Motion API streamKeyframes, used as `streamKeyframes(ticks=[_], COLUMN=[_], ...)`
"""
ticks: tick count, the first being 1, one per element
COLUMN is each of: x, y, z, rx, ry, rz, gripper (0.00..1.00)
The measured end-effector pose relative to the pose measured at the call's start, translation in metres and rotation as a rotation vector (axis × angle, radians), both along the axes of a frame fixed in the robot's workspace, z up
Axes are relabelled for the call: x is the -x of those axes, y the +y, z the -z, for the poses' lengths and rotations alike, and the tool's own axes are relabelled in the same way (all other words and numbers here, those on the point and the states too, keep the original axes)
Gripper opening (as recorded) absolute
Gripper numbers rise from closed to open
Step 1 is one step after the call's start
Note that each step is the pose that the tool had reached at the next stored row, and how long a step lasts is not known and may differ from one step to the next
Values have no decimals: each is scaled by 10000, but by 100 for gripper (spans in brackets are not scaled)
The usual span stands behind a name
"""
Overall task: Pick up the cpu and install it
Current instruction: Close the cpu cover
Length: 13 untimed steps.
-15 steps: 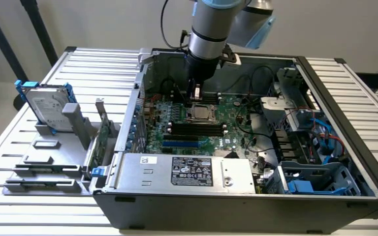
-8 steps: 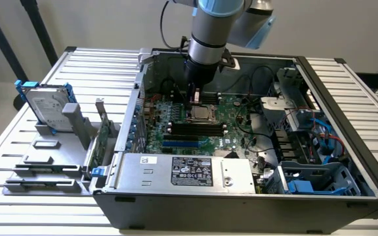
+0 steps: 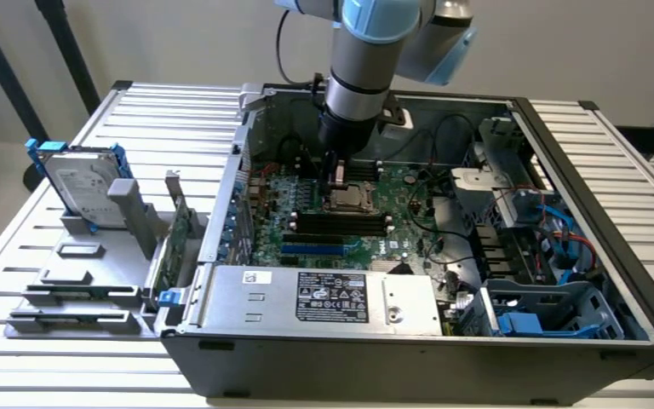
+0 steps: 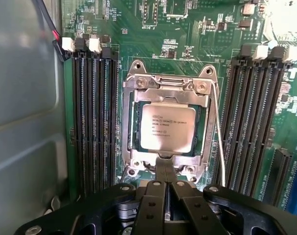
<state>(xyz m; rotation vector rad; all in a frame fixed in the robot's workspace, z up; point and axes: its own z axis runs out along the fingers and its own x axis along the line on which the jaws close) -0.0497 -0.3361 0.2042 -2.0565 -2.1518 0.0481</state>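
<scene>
Inside an open computer case (image 3: 418,358) lying on a slatted metal surface (image 3: 168,106), the Universal Robots arm (image 3: 361,60) reaches down to the green motherboard (image 4: 187,44). Its gripper (image 4: 165,165) is clenched, the two fingers pressed together with nothing between them and the tips at the edge of the processor socket (image 4: 130,147). The cpu (image 4: 168,128) lies flat in that socket, silver top up, framed by the metal load plate (image 4: 168,84) and flanked by rows of memory slots (image 4: 94,122). By the look of it, the picking up and seating are done. Whether the thin wire lever (image 4: 217,127) beside the socket is fully latched cannot be told.
</scene>
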Motion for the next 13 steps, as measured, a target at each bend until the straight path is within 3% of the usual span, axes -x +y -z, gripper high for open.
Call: streamKeyframes(ticks=[4,8,13], x=[0,0,22], y=[0,-18,-79], z=[0,-123,-232], rx=[-69,-101,-134], ry=[2,19,20], rz=[0,0,1], gripper=[11,11,11])
